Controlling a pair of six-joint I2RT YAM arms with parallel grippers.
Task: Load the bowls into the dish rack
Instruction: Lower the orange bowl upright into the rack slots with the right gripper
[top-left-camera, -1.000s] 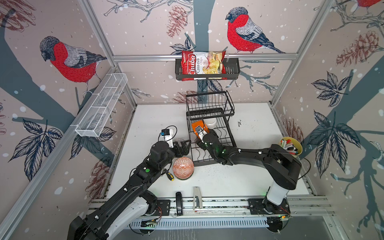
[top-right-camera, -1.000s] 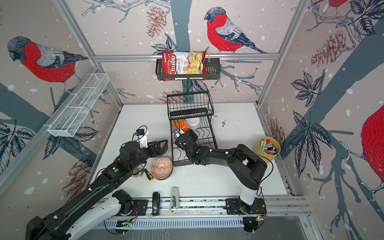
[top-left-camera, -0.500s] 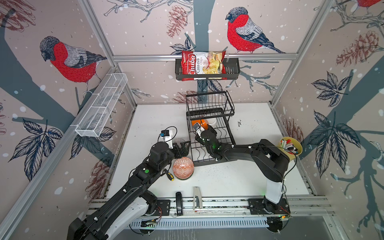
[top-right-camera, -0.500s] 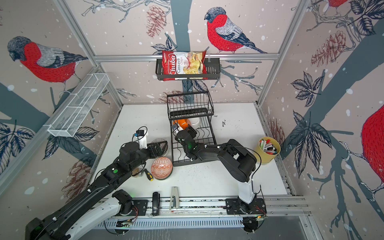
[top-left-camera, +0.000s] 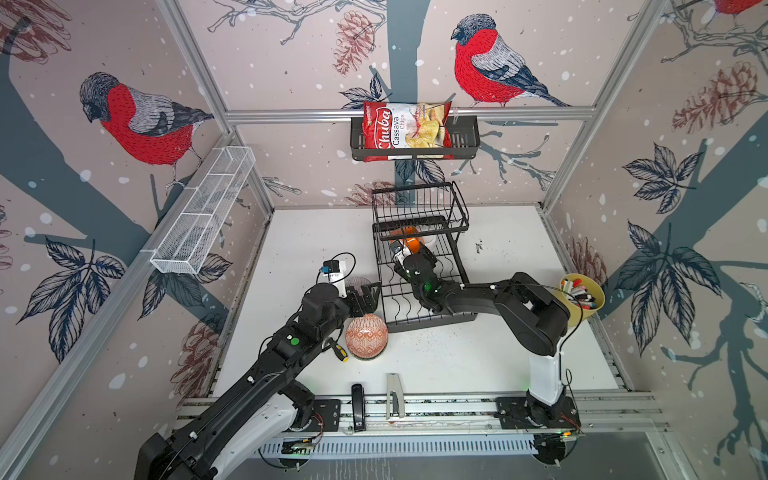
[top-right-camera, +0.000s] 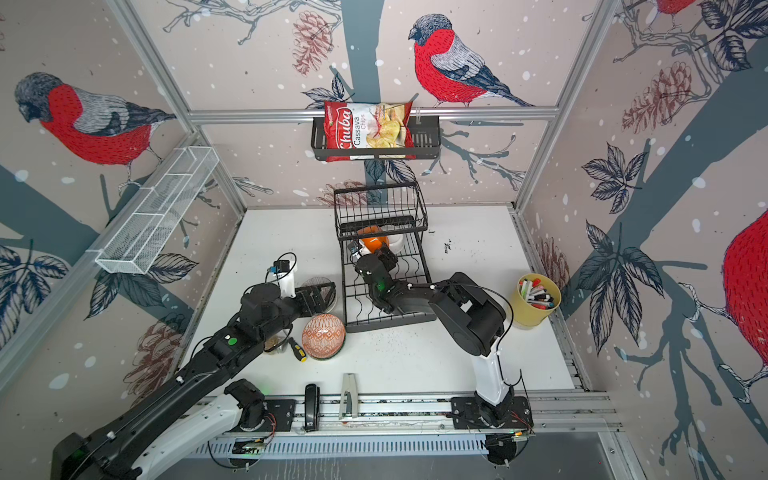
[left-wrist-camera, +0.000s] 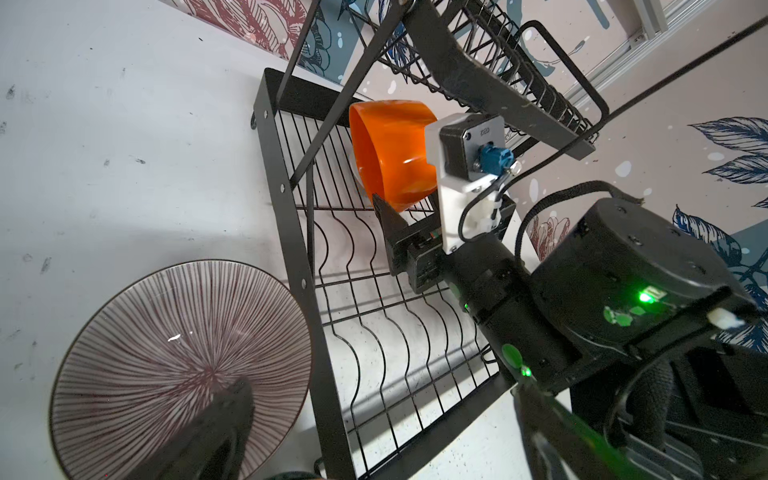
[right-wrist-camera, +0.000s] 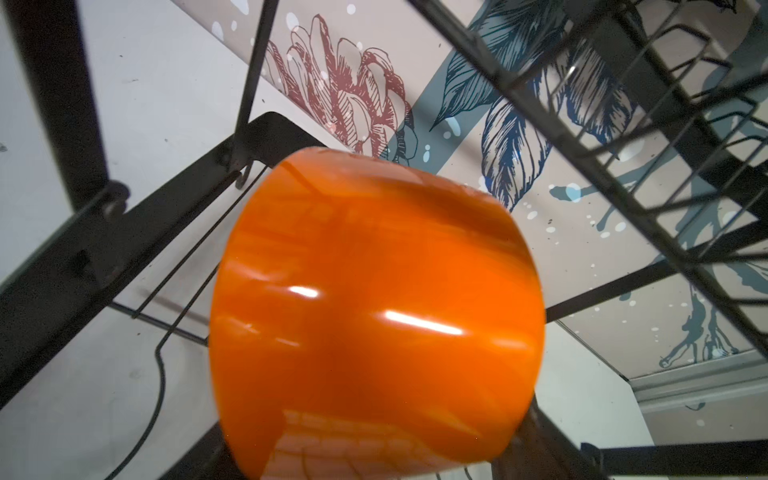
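My right gripper (top-left-camera: 409, 254) (right-wrist-camera: 374, 451) is shut on a plain orange bowl (top-left-camera: 412, 245) (top-right-camera: 372, 240) (right-wrist-camera: 374, 299), held on its side in the lower tray of the black dish rack (top-left-camera: 432, 322) (top-right-camera: 390, 325), under the raised basket. A white bowl (top-left-camera: 430, 243) sits in the tray just beyond it. My left gripper (top-left-camera: 365, 297) (left-wrist-camera: 380, 390) is open beside the rack's left edge, one finger (left-wrist-camera: 208, 432) over a mauve-striped bowl (top-left-camera: 356, 283) (left-wrist-camera: 166, 357) on the table. An upright orange-patterned bowl (top-left-camera: 366, 336) (top-right-camera: 323, 336) lies near the rack's front left corner.
A screwdriver (top-left-camera: 338, 351) lies beside the patterned bowl. A stapler (top-left-camera: 357, 401) and a metal tool (top-left-camera: 392, 395) rest at the front rail. A yellow cup of markers (top-left-camera: 582, 297) stands at the right. A chips basket (top-left-camera: 415, 135) and a white mesh shelf (top-left-camera: 203, 216) hang on the walls.
My right arm has reached further into the rack, carrying the orange bowl toward the back under the raised basket. The left arm has hardly moved.
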